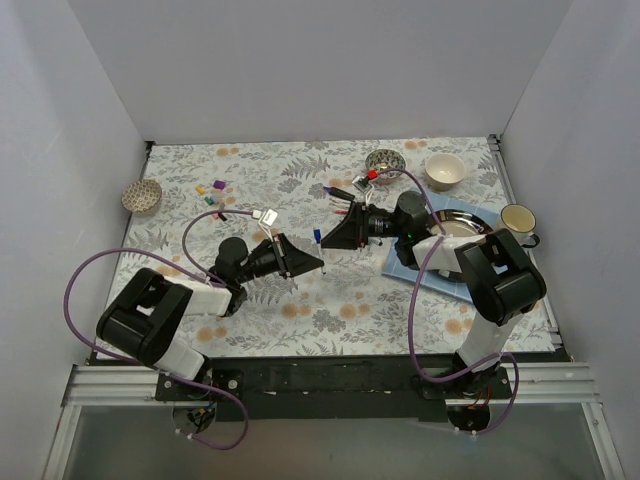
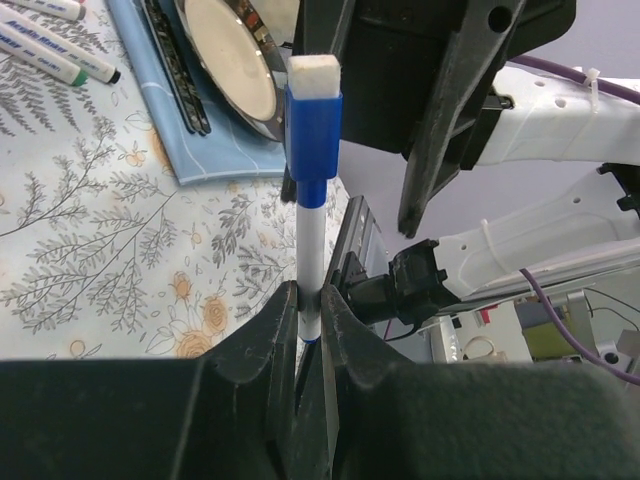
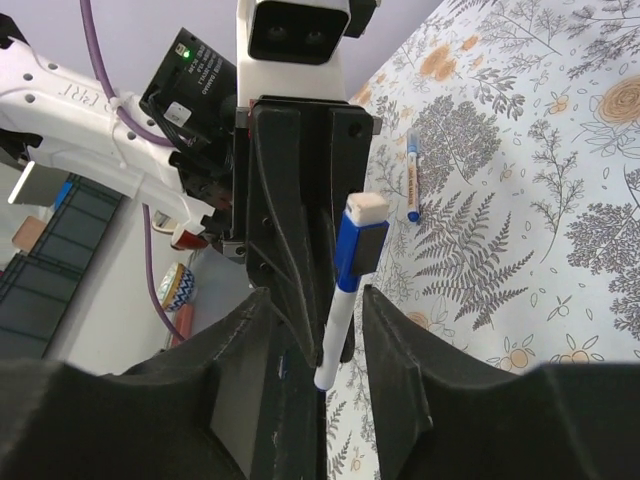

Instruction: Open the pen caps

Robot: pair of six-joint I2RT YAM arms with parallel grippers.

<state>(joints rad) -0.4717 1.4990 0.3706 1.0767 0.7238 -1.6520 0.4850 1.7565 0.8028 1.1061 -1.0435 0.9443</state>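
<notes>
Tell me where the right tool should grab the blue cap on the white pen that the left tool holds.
I'd pinch the blue square-sided cap on its two flat sides, below its white felt tip. Come from the side opposite the left tool, which clamps the white barrel low, leaving the cap end free for a pull along the barrel.

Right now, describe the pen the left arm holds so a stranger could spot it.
On the floral tablecloth, look mid-table. There the left fingers pinch a white-barrelled pen above the cloth. Unlike the pens lying flat, it wears a blue cap tipped white.
</notes>
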